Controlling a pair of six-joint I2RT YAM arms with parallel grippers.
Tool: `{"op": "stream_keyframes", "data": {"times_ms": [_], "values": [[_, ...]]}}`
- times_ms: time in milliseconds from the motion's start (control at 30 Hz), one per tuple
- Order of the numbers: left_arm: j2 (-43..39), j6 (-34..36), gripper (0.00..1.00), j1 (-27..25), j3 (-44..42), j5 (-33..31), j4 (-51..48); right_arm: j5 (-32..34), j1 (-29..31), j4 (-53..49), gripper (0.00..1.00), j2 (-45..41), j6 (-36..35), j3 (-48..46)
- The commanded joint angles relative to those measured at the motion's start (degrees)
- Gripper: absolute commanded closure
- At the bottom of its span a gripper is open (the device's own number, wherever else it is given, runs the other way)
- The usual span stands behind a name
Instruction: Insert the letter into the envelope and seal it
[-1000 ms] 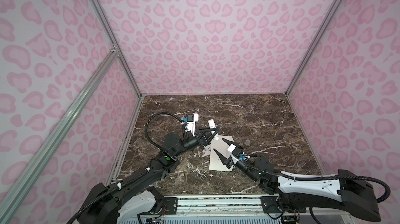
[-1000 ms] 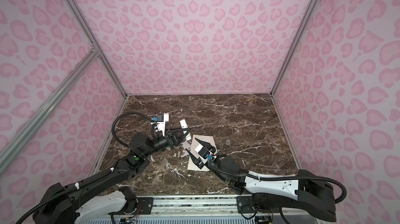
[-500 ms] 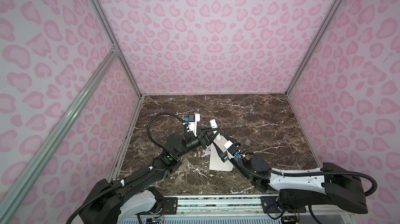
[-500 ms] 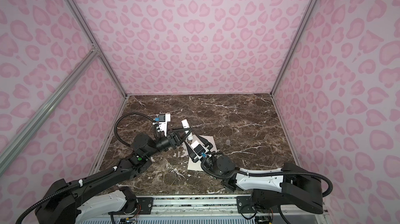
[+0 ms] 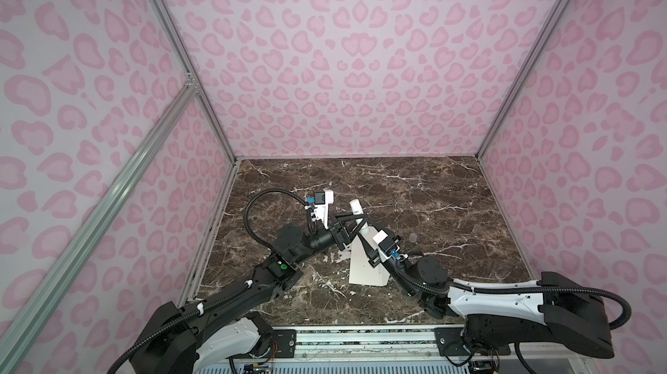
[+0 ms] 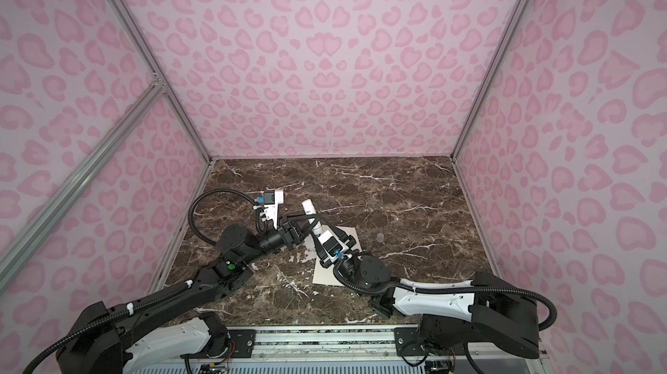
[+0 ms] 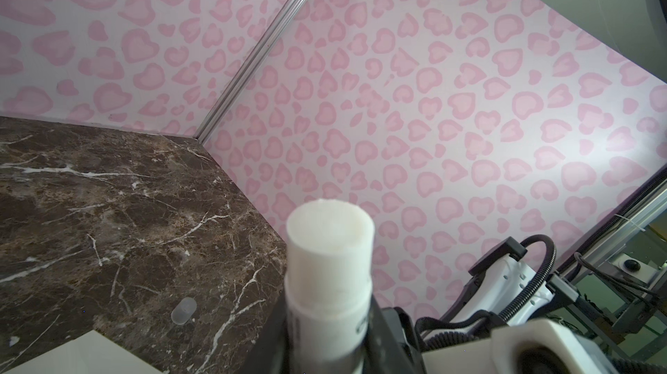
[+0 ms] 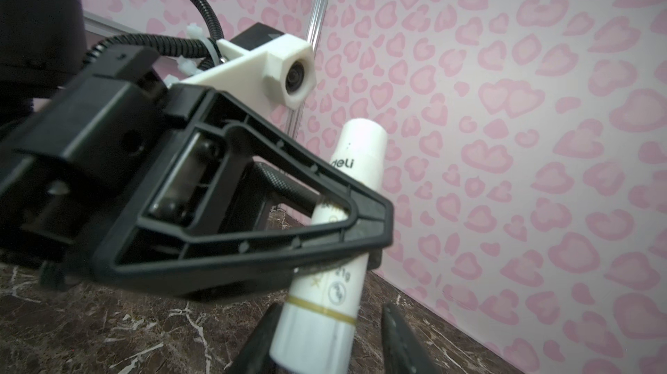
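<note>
- The left gripper [image 5: 358,222] reaches in from 8 o'clock in both top views. It pinches a white glue stick [image 8: 325,292] about its middle and holds it clear of the dark marble bench [image 5: 433,191].
- The glue stick is tilted, with its bare, uncapped end raised and pointing toward 11 o'clock. The left wrist view shows that end close up, pale and flat-topped. The right wrist view shows printed lettering along the tube.
- The right gripper [image 8: 330,309] comes in from 4 o'clock and stands spread around the stick's lower end, near a thin gold band. One jaw sits at or against the tube, and the other has a plain gap beside it.
- The envelope [image 5: 364,271] lies flat on the bench below both grippers, toward 6 o'clock of the bench's middle. Its long side runs roughly from 12 to 6 o'clock.
- Neither gripper holds the envelope. The right arm covers part of it, so it cannot be told whether its flap is open or folded down.
- A cream corner of the envelope also shows at the edge of the left wrist view.
- A small clear cap [image 5: 413,236] lies on the bench at 3 o'clock from the grippers, apart from the envelope.
- Pink heart-spotted walls [image 5: 361,65] close in the bench on three sides.
</note>
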Motion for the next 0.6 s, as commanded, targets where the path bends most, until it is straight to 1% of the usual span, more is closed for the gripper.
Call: {"op": "stream_keyframes", "data": {"times_ms": [0,67,167,467,567], "values": [[-1.1,2.6,0.96,-0.1,0.7,-1.5,-1.1,1.8,0.2,-1.0,0.58,-0.1,1.3,0.3],[-1.2,3.0,0.96,-0.1,0.8,-1.5,-1.8,1.8,0.2,-0.8,0.62,-0.2,1.5,0.3],[-1.1,3.3,0.96,-0.2,0.8,-1.6,-2.1,1.3,0.3,-1.2,0.63,-0.2,1.5,0.8],[-1.2,5.7,0.96,-0.9,1.3,-3.0,-4.6,-0.6,0.9,-4.9,0.57,-0.4,2.0,2.9],[-1.5,6.2,0.96,-1.0,1.4,-3.3,-5.3,-0.1,0.9,-4.9,0.62,-0.4,2.0,2.8]]}}
